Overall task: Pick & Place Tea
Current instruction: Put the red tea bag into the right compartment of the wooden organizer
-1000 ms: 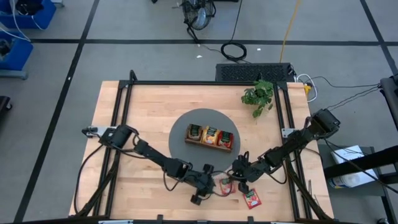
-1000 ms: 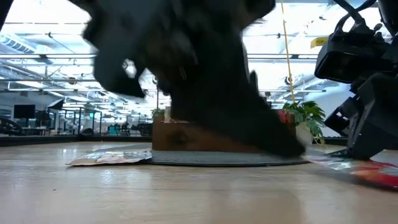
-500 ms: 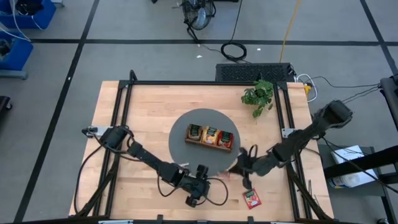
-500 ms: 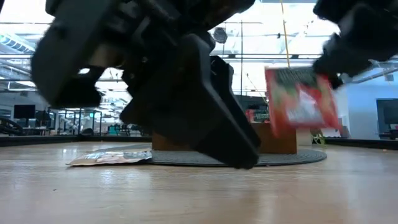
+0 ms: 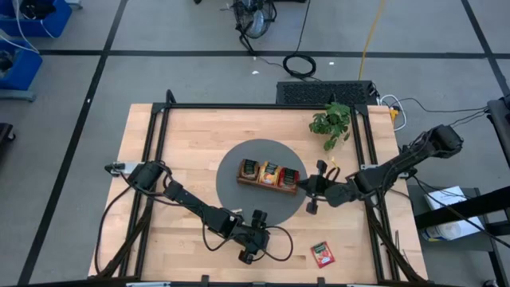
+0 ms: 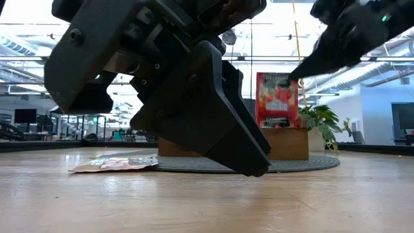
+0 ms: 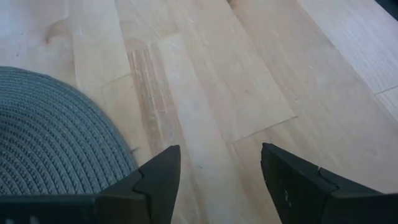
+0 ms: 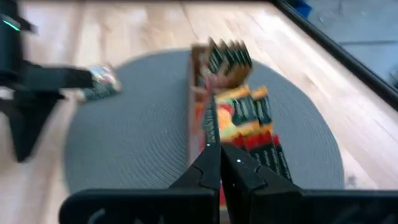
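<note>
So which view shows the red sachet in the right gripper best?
The low view: the red tea sachet hangs face-on from the right gripper above the wooden tray. The right wrist view shows it edge-on and blurred, the high view hides it, and the left wrist view misses it.

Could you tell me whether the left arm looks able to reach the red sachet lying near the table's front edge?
Probably yes: the left gripper is open and empty, bare table lies between it and the red sachet.

Left gripper (image 7: 217,177): fingers parted, nothing between the jaws. Right gripper (image 8: 221,163): arm outstretched, jaws pressed together, fingertips meeting.
</note>
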